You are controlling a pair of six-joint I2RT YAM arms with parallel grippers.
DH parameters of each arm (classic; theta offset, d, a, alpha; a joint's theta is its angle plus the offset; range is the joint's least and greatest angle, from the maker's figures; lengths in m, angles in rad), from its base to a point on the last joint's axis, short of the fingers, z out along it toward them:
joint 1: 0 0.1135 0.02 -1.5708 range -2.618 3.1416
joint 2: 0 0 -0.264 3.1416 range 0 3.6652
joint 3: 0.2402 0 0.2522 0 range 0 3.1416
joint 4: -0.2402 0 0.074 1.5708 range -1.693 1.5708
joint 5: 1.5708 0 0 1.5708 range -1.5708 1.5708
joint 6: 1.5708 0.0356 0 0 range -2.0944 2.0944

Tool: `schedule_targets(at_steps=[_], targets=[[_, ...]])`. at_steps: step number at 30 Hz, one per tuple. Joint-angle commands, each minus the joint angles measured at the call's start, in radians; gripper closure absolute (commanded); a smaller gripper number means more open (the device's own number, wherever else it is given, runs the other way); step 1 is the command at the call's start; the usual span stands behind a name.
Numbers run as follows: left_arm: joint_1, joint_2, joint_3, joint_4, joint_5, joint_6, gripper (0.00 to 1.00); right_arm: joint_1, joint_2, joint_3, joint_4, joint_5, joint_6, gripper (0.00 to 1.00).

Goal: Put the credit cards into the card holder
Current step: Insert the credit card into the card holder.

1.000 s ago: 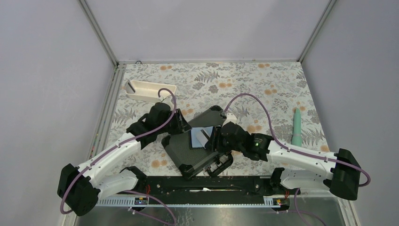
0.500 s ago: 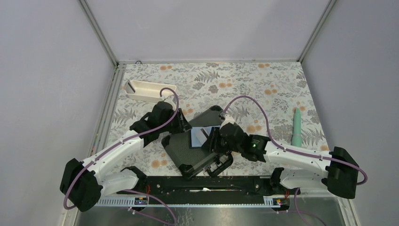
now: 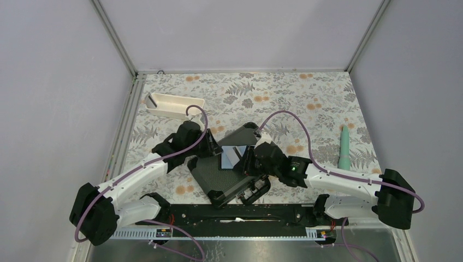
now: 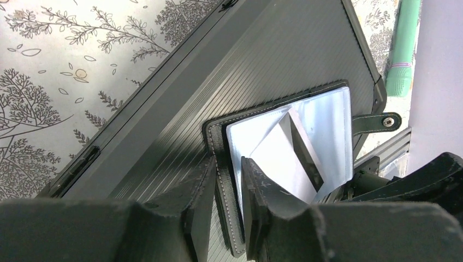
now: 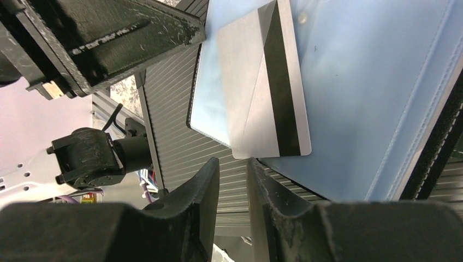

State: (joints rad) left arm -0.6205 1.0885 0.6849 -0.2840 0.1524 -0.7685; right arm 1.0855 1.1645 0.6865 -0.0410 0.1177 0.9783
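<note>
Top: holder open on case, mid-counter. Left gripper at its left edge, right gripper at its right.

Left wrist: left gripper part open over the holder's stitched black edge. Silver card askew on the pale-blue inside; pocketed or not, cannot tell.

Right wrist: right gripper nearly closed, narrow gap, nothing in it. Black-striped card just beyond the fingertips.

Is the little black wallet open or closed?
Open. The card holder lies spread on the black case, pale blue inside showing, its snap tab undone, a silver card resting against that inside.
</note>
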Motion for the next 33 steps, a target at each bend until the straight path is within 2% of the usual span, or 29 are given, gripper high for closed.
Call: schedule_targets(at_steps=[1,7,16,22,29,33], targets=[[-0.002,-0.018,-0.016,0.065,0.023,-0.019,0.74,-0.001,-0.001,0.018,0.031,0.051,0.014,0.69],[-0.014,-0.033,-0.032,0.067,0.025,-0.033,0.75,-0.001,0.025,0.032,0.071,0.049,0.009,0.73],[-0.021,-0.068,-0.057,0.062,0.016,-0.048,0.75,-0.001,0.057,0.067,0.068,0.056,-0.027,0.74],[-0.02,-0.086,-0.035,0.034,0.007,-0.04,0.75,-0.014,0.007,0.151,-0.099,0.136,-0.154,0.62],[-0.021,-0.108,-0.026,0.019,0.021,-0.054,0.69,-0.206,0.018,0.16,-0.16,-0.071,-0.235,0.58],[-0.021,-0.12,-0.038,0.024,0.041,-0.077,0.66,-0.234,0.024,0.147,-0.167,-0.136,-0.229,0.58]])
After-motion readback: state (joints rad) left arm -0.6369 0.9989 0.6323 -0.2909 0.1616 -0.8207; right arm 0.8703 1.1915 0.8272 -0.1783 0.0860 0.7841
